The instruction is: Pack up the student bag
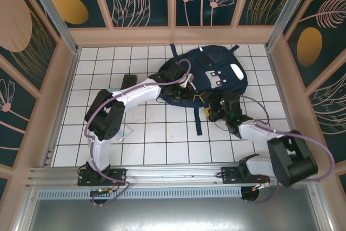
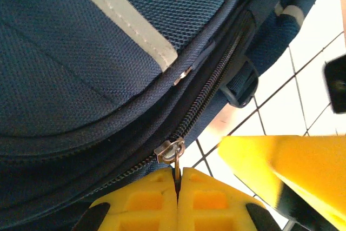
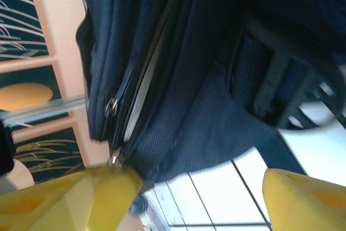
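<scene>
I have the left pincer (image 2: 177,190) clamped shut on the zip pull (image 2: 174,158) of the student bag (image 1: 216,74). The bag lies flat on the tiled surface (image 1: 162,139), towards the far wall and right of centre. From the pull, the zip track (image 2: 216,82) runs up and away to the right along the bag's curved edge, so I judge the next draw must follow that line, not cross it. The left arm is the one placed for it. My right pincer (image 3: 201,194) stands with jaws wide apart at the bag's near edge, gripping nothing. That view is blurred, so I cannot tell whether one finger brushes a second slider (image 3: 114,159).
</scene>
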